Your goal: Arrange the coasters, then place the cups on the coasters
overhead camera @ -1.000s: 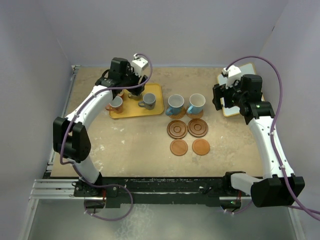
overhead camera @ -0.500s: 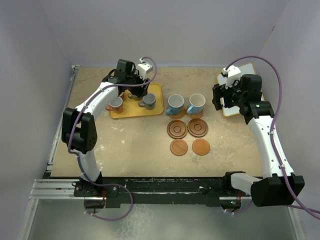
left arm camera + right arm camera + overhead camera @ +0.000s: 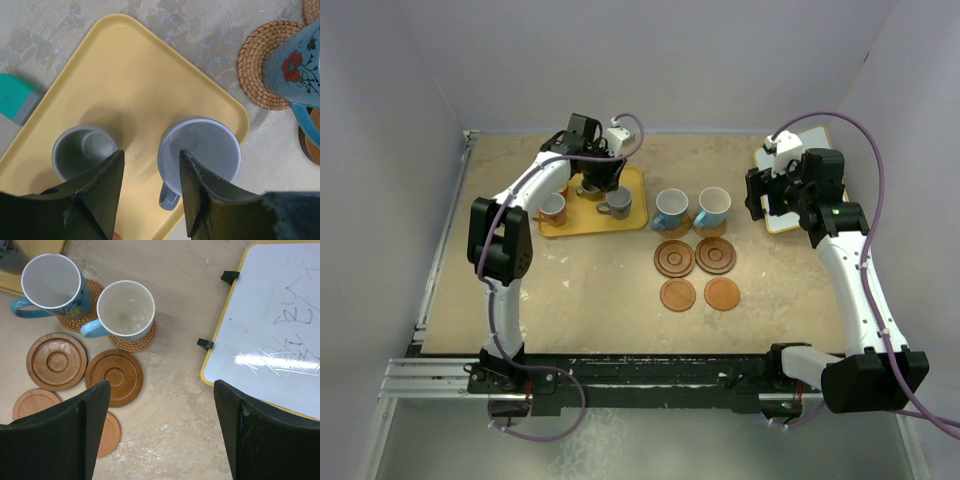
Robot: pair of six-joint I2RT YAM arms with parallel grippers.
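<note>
- The left gripper (image 3: 151,155) hangs over the yellow tray (image 3: 125,65), jaws part spread, straddling the wall of the blue-grey cup (image 3: 210,150) at the tray's right end.
- Risk: a thin rim pinch may tip it, or bump the grey cup (image 3: 80,150) alongside.
- Only the left wrist view shows that straddle; from above the arm hides it.
- The right gripper (image 3: 161,387) is spread wide and empty, well right of the tray, with bare coasters (image 3: 57,361) in its view.

The mottled tan table (image 3: 590,285) carries a yellow tray (image 3: 582,227) at the back left with a green block (image 3: 12,97) near it, two woven coasters (image 3: 70,324) (image 3: 142,344), two ringed dark coasters (image 3: 674,258) (image 3: 715,255) and two plain orange-brown coasters (image 3: 677,294) (image 3: 722,293) grouped mid-table, and a yellow-edged whiteboard (image 3: 280,325) at the far right.
</note>
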